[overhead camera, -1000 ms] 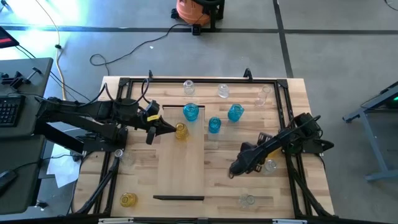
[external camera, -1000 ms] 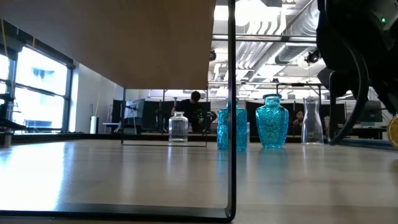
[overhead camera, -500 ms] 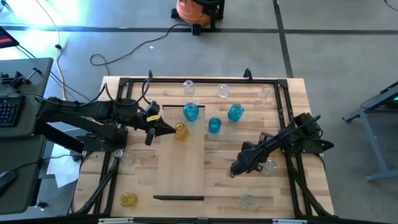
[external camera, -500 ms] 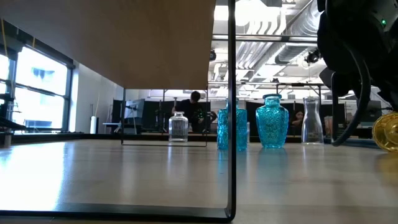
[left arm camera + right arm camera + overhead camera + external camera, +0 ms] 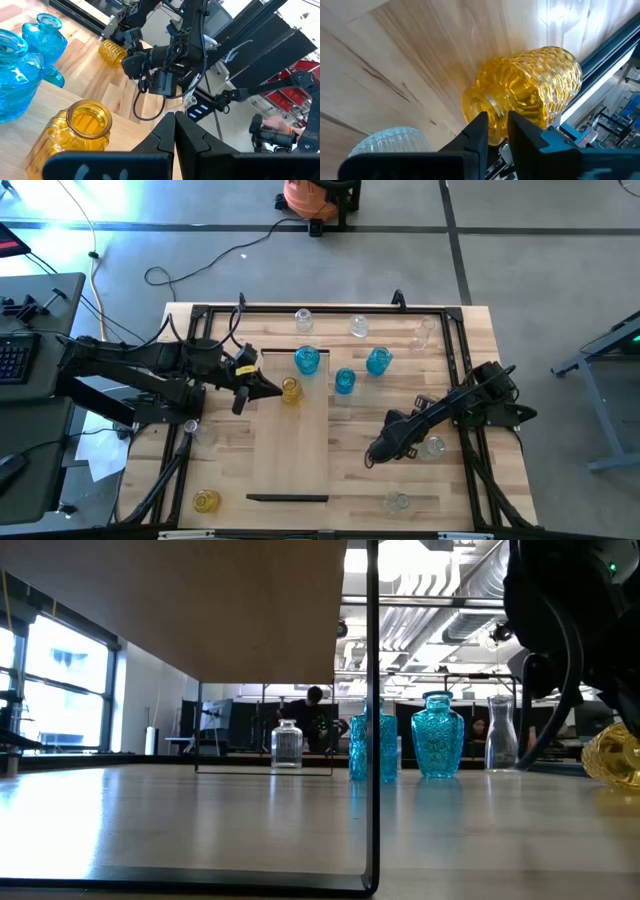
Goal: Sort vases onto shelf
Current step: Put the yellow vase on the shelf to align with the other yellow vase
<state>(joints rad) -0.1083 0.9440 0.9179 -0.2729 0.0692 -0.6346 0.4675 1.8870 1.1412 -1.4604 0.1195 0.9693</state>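
Step in hand: the lying yellow vase (image 5: 530,95) was judged to be on its way to the shelf (image 5: 290,455), carried by the right gripper (image 5: 378,452).
Right fingers: they were seen drawn close on the vase's neck, just behind the rim, so a pinch on the neck was judged.
Where the vase was: at the right gripper's tip, right of the shelf and low over the tabletop (image 5: 470,330); whether it touched the wood could not be told. From above it was hidden under the gripper.
Long axis: roughly level, perhaps slightly tilted, not upright.
Pointing: the mouth was turned back towards the right wrist, the round base away from it.
How to do it well: the vase should be turned until the base faces down before it is lowered. A neck grip on smooth glass was judged liable to slip or swing, so the turn should be slow and the pinch kept until the base sits flat.
Placing spot: bare shelf wood should be chosen, well apart from the upright yellow vase (image 5: 291,390) midway across the shelf's far half.
Neighbours: three blue vases (image 5: 344,380) stood near the shelf's far end and should be given room.
Left gripper (image 5: 262,387): waiting just beside the upright yellow vase, its fingers pressed together on nothing.
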